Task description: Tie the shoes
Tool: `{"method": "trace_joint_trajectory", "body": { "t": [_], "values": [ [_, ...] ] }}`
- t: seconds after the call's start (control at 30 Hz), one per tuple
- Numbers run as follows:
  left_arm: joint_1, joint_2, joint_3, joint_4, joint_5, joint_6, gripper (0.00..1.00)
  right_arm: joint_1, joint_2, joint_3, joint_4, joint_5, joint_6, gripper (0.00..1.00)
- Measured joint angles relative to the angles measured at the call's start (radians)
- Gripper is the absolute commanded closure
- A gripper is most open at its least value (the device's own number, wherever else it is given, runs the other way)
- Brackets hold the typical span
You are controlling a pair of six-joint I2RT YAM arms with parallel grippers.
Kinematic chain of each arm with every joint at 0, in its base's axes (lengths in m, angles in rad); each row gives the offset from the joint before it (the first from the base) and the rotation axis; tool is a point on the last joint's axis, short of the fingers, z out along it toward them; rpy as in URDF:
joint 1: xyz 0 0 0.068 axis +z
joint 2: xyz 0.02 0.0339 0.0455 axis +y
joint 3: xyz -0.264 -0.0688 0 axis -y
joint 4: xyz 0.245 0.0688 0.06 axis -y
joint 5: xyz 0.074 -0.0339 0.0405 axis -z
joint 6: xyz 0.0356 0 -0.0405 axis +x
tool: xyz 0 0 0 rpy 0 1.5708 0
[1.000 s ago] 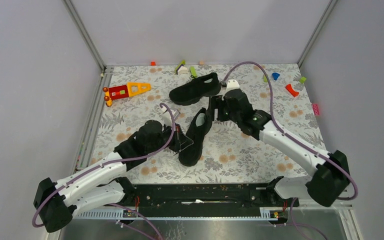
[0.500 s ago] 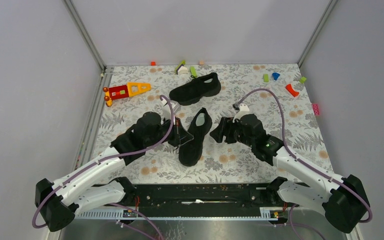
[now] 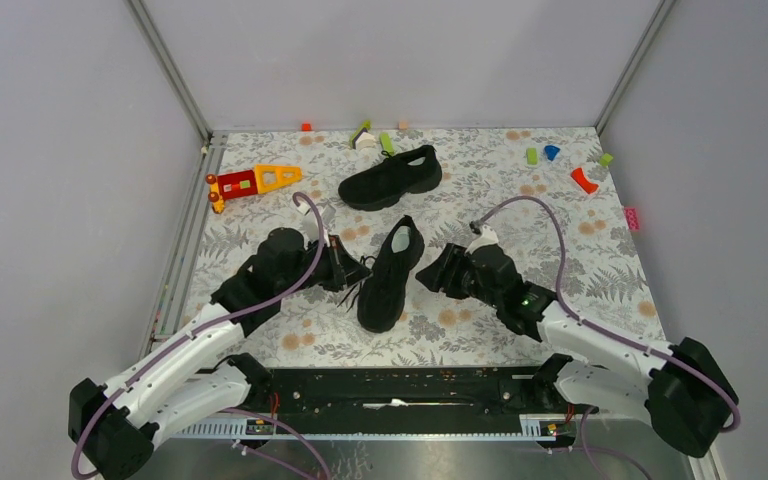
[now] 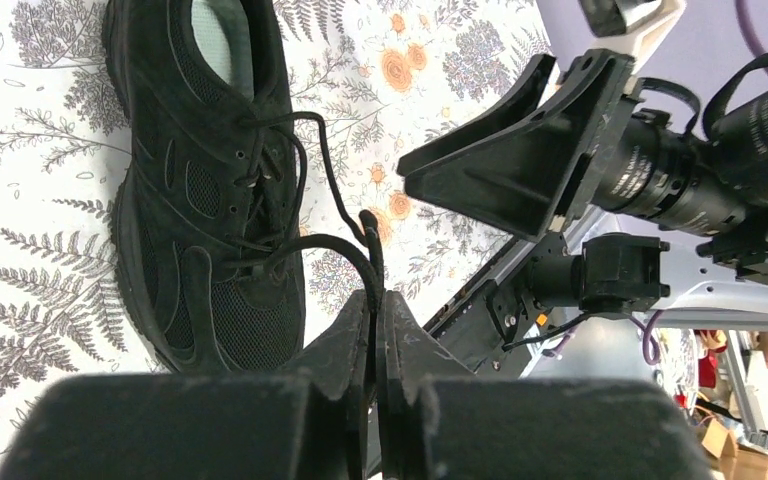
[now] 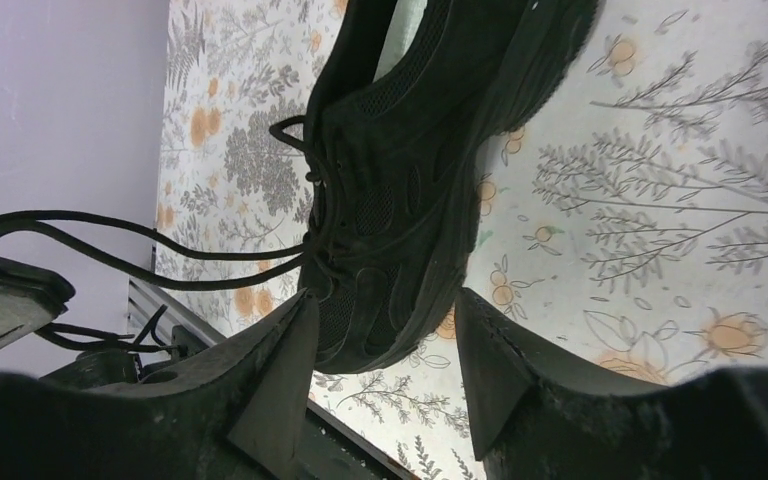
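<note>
Listing from the top view: near shoe, all black, lies at the centre of the floral tabletop with its toe toward 6 o'clock. Far shoe lies on its side at 12 o'clock of it, apart from it and from both arms. Left pincer sits at 9 o'clock of the near shoe, pads together; what they pinch reads poorly from here. Right pincer sits at 3 o'clock, just beside the shoe. A red-and-yellow toy lies toward 10 o'clock, well apart.

Left wrist view: the left pincer is clamped on a thin black lace running from the near shoe's eyelets. The right pincer shows at 2 o'clock, jaws apart, nothing between them.

Right wrist view: the right pincer stands apart and empty, the shoe's toe beyond it. Doubled lace strands stretch toward 9 o'clock.

Handling, as a judgement: the shoe is light and soft and likely to slide when pulled. The lace is limp and slippery, so it is best taken by the free strand close to the eyelets.

Hard to make out: black lace on the black upper, which strand is which, and whether any knot is started. The far shoe's laces are not legible.
</note>
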Motion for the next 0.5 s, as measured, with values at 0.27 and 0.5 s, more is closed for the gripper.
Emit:
{"method": "trace_joint_trajectory", "body": {
  "t": [0.27, 0.5],
  "values": [
    [0.026, -0.041, -0.035, 0.012, 0.039, -0.036, 0.98, 0.092, 0.178, 0.013, 0.081, 0.02, 0.05, 0.46],
    [0.038, -0.074, -0.048, 0.018, 0.064, -0.043, 0.97, 0.13, 0.272, 0.078, 0.146, 0.025, 0.069, 0.44]
  ]
}}
